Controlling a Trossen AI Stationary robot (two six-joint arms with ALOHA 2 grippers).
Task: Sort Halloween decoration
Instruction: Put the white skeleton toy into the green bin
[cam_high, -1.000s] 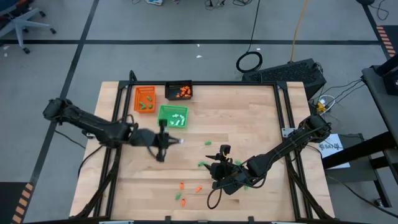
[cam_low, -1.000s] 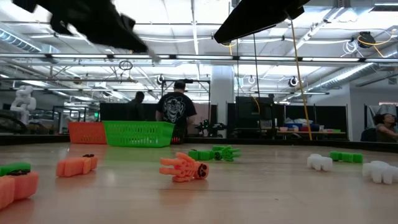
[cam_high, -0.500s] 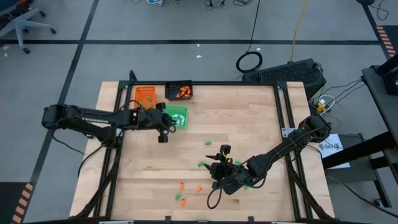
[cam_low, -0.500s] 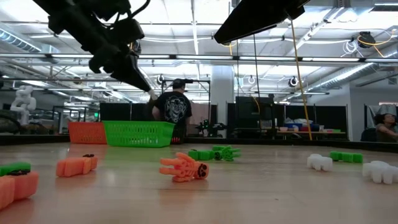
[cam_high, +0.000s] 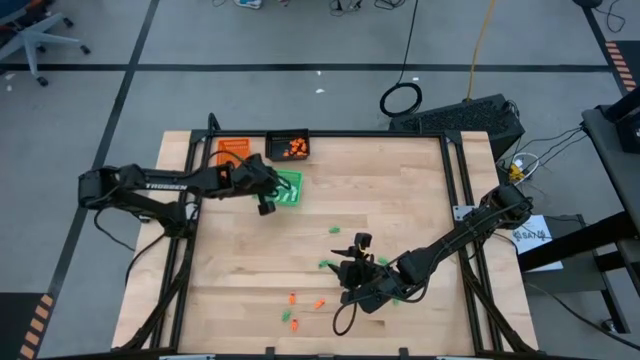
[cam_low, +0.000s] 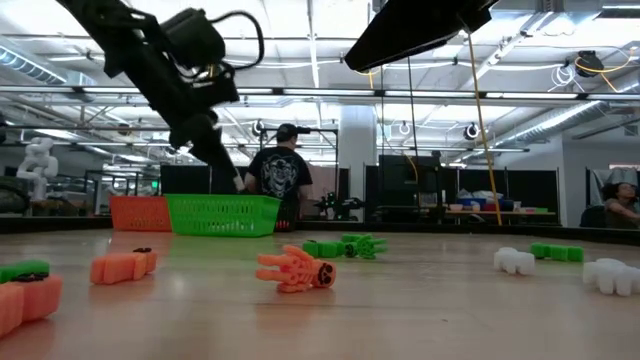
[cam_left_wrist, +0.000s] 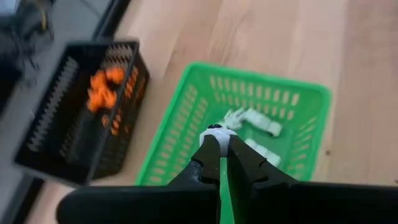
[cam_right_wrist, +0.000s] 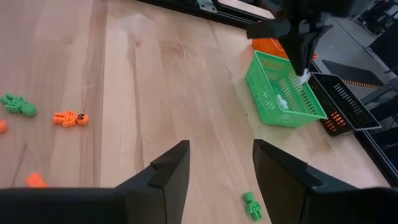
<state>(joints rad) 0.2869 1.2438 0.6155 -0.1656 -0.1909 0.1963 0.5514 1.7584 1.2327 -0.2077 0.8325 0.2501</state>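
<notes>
left gripper (cam_left_wrist: 222, 144) – clenched on a white piece (cam_left_wrist: 217, 132), directly above the green tray (cam_left_wrist: 186, 112). drop lies straight down. right gripper (cam_right_wrist: 217, 168) – released, waiting near-right.

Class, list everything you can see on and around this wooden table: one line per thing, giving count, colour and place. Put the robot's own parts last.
Green plastic basket tray: one, far left part of the table, white pieces inside.
Black plastic basket tray: one, far edge, orange pieces inside.
Orange plastic basket tray: one, left of the black tray, partly hidden by the arm.
Loose tiny plastic decoration pieces: several, orange, green and white, near middle of the table.
Small white piece: one, pinched at the left gripper's tip.
Person in a dark shirt: one, in the room behind the table.
Left gripper: shut on the white piece, over the green tray.
Right gripper: open, over the loose pieces.
</notes>
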